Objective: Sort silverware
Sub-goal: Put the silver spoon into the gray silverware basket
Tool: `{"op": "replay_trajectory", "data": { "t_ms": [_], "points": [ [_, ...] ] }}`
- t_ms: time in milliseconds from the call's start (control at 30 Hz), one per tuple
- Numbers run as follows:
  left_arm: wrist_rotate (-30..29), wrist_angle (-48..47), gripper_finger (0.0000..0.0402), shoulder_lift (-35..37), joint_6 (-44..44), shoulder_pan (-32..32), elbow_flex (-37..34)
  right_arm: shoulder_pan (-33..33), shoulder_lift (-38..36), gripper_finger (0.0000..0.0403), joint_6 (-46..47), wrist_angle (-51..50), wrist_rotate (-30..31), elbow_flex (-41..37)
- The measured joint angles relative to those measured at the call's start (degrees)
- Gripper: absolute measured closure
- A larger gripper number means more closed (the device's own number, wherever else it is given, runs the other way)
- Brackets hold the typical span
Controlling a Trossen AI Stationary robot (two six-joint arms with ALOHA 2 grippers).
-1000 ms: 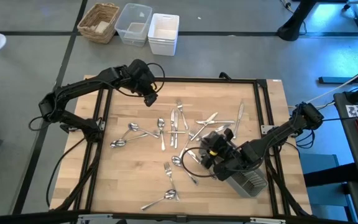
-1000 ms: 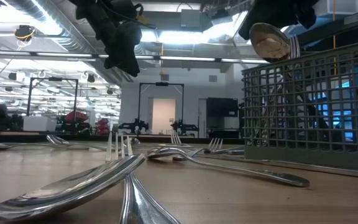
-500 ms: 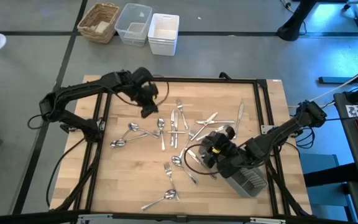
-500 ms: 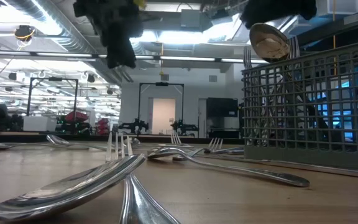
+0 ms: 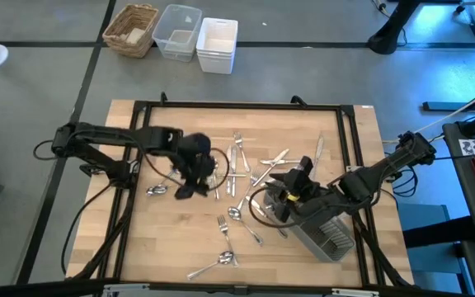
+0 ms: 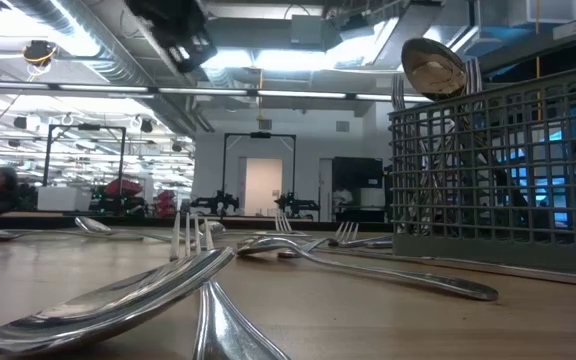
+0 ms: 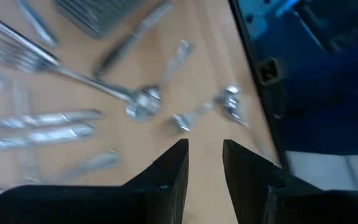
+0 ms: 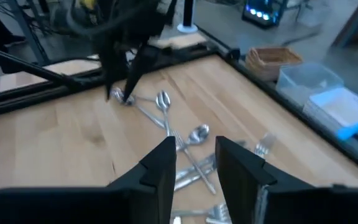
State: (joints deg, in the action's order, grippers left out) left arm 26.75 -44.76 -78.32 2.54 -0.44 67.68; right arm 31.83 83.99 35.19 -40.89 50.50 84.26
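Observation:
The silverware lies scattered on the wooden table: knives, forks and spoons in the middle [image 5: 236, 161], spoons at the left [image 5: 170, 173], a fork and spoons near the front edge [image 5: 221, 260]. More pieces stand in the grey caddy [image 5: 328, 235], among them a spoon [image 6: 433, 65] whose bowl sticks out above the caddy's rim [image 6: 498, 100]. My left gripper [image 5: 195, 180] hangs open over the left spoons, nothing between its fingers [image 7: 205, 162]. My right gripper [image 5: 283, 191] hangs open above the table beside the caddy, empty [image 8: 194, 162].
A black frame [image 5: 237, 106] runs round the tabletop. Beyond the far edge stand a wicker basket [image 5: 130, 29], a clear bin [image 5: 177, 31] and a white bin [image 5: 217, 43]. Forks and spoons [image 6: 198, 270] lie close in front of the low camera.
My left gripper has swung from the table's far edge toward the near side and now hangs over the left spoons, turning as it went. My right gripper has risen above the caddy and left the top of the low view. One more piece now stands at the left end of the caddy; the silverware on the table has not moved.

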Motion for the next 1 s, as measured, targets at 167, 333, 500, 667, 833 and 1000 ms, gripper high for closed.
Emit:
{"op": "replay_trajectory", "data": {
  "t_ms": [167,333,500,667,833,1000],
  "points": [
    [-2.7,-0.1,0.031,0.0,8.4,-9.0,0.0,-0.9,0.0,0.0288,-3.5,0.1,0.5,4.2],
    [-9.8,0.8,0.031,-0.5,15.6,-17.4,0.0,-3.5,0.0,0.0288,-6.7,0.0,1.4,8.1],
    [-18.5,4.7,0.031,-2.1,28.4,-24.1,0.0,-6.5,0.0,0.0288,-11.9,0.1,1.3,12.0],
    [-26.7,13.9,0.031,-6.0,36.9,-30.3,0.0,-9.4,0.0,0.0288,-16.8,0.0,0.4,15.2],
    [-32.2,25.5,0.031,-12.6,39.9,-34.6,0.0,-10.7,-0.2,0.0288,-21.1,-1.2,-6.6,17.6],
    [-32.4,33.2,0.031,-20.2,46.0,-36.8,0.0,-10.5,-0.5,0.0288,-25.2,-4.1,-17.0,19.3]
  ]
}}
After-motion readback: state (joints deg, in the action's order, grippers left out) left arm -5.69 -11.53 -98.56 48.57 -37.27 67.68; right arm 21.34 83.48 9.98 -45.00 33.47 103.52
